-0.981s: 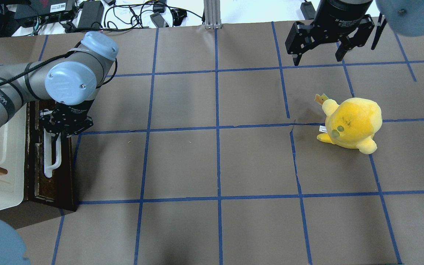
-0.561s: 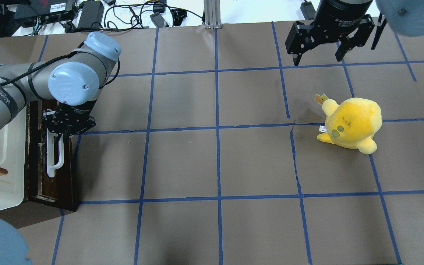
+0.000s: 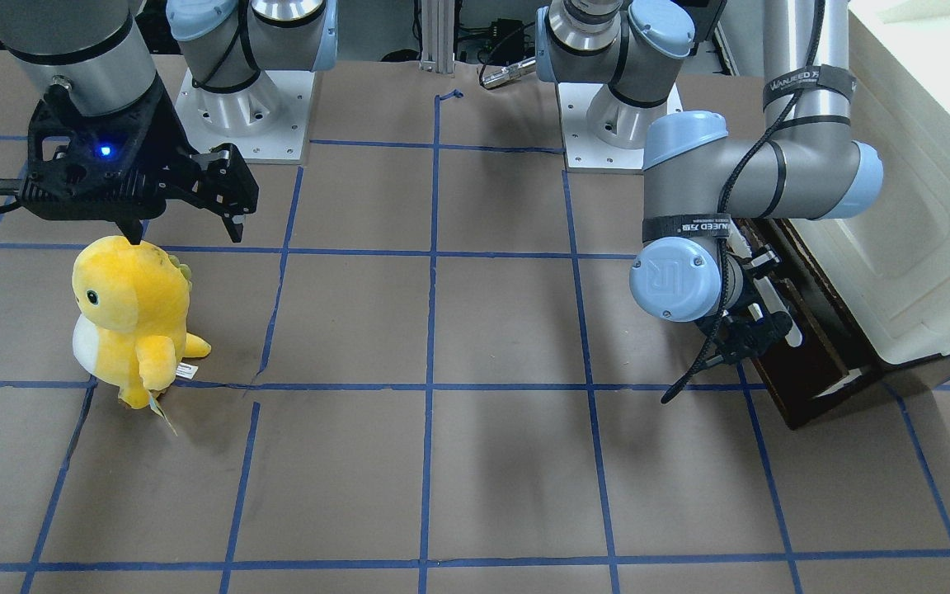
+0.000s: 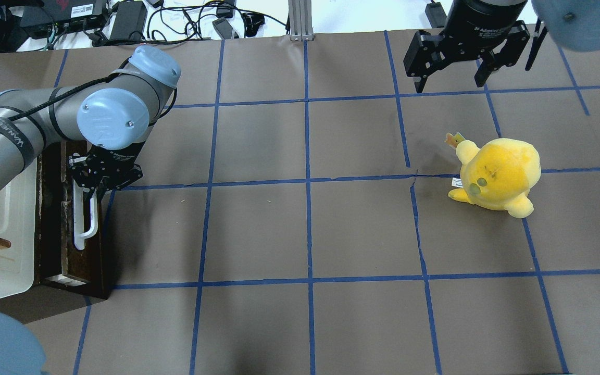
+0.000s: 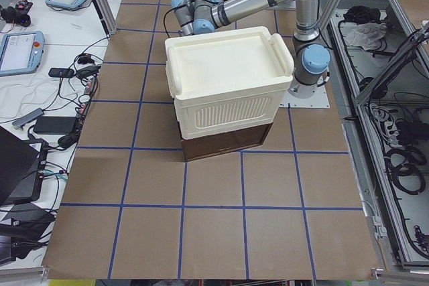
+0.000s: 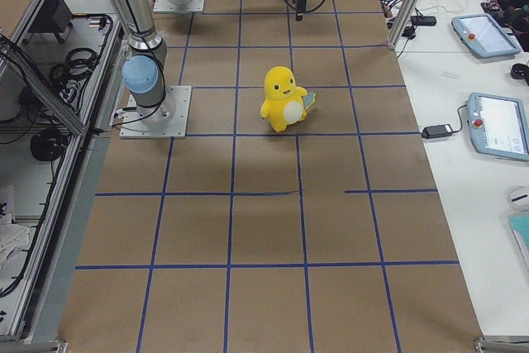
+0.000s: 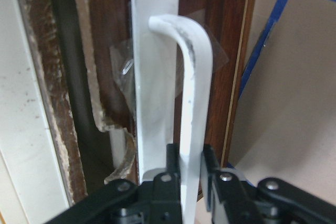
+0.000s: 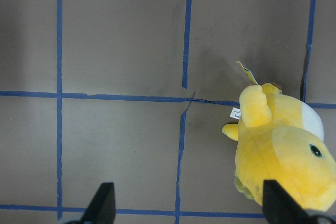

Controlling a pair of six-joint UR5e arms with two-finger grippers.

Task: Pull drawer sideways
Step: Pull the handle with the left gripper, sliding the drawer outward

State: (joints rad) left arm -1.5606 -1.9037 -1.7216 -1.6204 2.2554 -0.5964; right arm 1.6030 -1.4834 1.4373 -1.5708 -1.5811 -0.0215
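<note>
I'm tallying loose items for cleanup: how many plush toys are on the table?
1. The yellow plush toy stands on the brown papered table near the open right gripper, far from the dark brown wooden drawer. None appears hidden.

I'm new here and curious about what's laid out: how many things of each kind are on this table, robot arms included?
Robot arms: 2 (left arm, right arm)
Yellow plush toy: 1
Cream-white cabinet: 1
Dark brown drawer: 1
Total: 5
</note>
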